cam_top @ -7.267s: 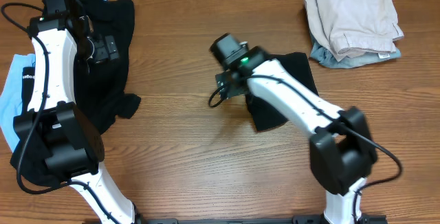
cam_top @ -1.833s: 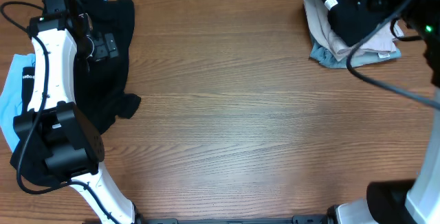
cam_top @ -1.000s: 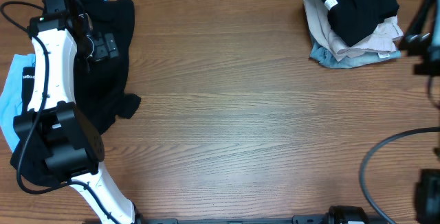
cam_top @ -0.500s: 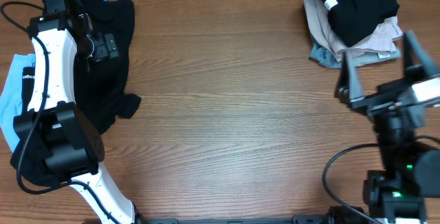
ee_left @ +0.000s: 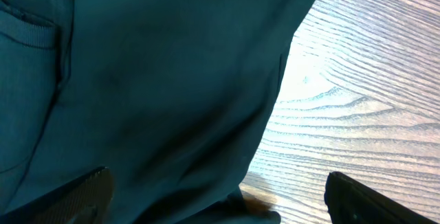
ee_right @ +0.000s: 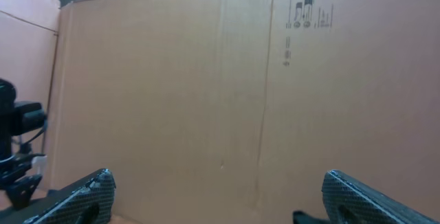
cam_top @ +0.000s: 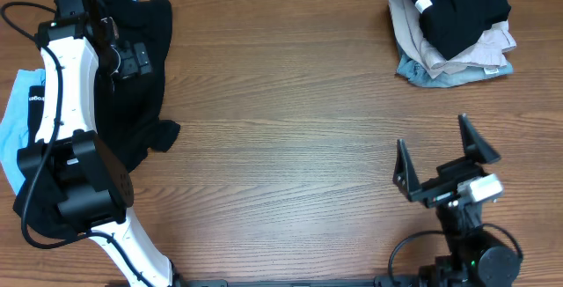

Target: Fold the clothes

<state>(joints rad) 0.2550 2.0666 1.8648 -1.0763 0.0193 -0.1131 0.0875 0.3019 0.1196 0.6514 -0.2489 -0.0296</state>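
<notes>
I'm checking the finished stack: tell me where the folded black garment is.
In the overhead view, the folded black garment sits at the far right corner of the wooden table, topping a stack of folded beige and grey-blue clothes.

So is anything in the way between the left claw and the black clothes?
No, nothing visible. The open left gripper is right over the black cloth, and no other thing shows between them.
</notes>
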